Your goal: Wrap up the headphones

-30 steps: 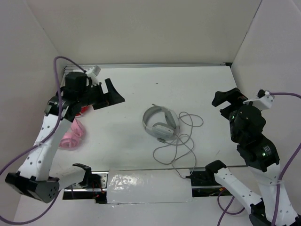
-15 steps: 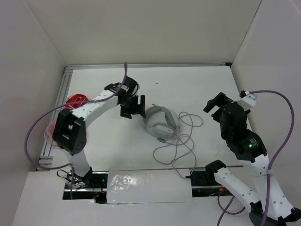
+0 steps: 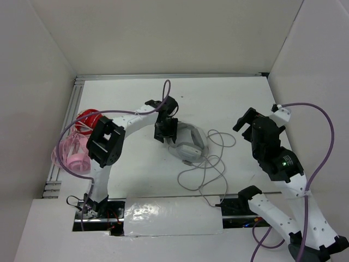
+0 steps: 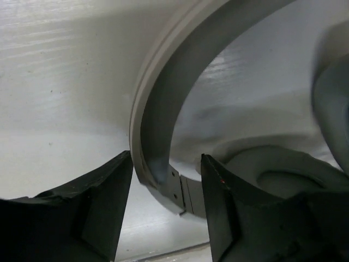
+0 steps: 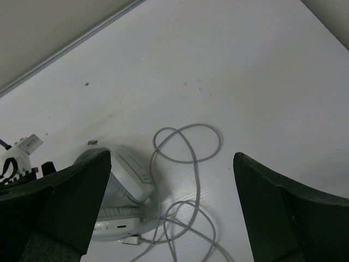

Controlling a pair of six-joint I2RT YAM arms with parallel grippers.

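Headphones (image 3: 187, 143) seem light, with stiff headband (image 4: 158, 109) for holding and limp cable (image 3: 204, 174); left end effector (image 4: 166, 170) closing astride the headband, right end effector (image 5: 172, 166) released

White table (image 3: 229, 98) enclosed by 3 plain off-white walls (image 3: 163, 33), evenly lit.

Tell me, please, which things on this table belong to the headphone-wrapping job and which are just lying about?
For the job: grey-white headphones; left hand, closing astride their headband.
Lying about: pink headphones; red headphones, both far left.
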